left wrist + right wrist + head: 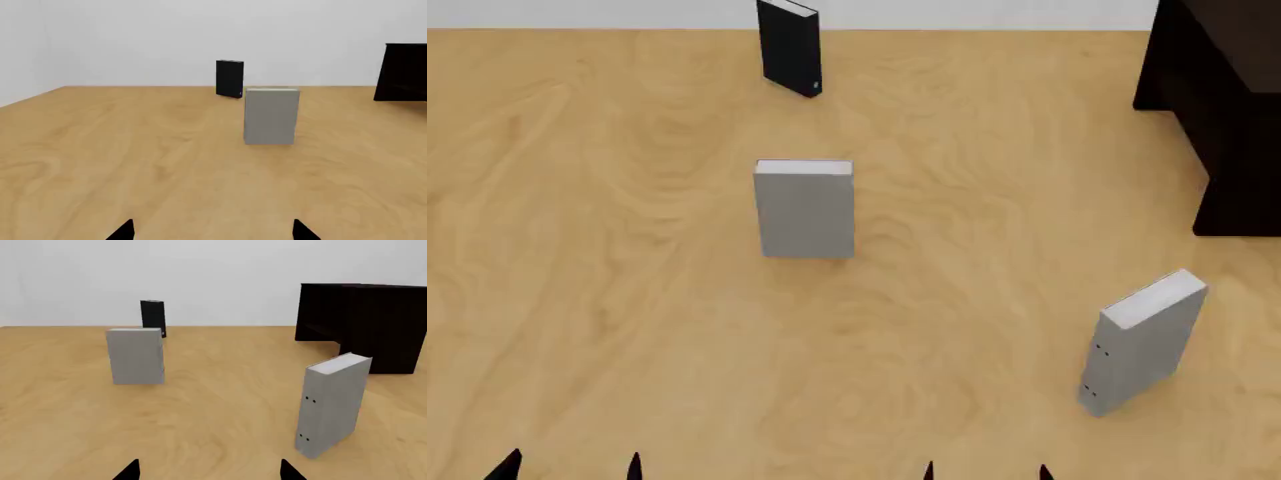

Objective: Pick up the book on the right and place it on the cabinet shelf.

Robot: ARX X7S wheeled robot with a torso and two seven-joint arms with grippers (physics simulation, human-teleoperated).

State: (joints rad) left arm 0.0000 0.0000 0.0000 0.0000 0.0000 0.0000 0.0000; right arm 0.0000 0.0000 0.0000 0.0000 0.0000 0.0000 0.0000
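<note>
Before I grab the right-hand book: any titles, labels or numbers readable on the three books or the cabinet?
None.
The book: plain grey cover, only a few tiny dark dots on its narrow side, not characters.
Plain grey book: blank.
Black book: a small pale speck low on it, too small to read.
Cabinet: no markings.

book [1141, 345]: light grey cover, paler top edge, tiny dark dots on narrow side
plain book [805, 210]: flat grey, no marks
black book [789, 47]: black, white edge
cabinet [363, 322]: very dark brown, near black
bench [601, 250]: light wood grain
</note>
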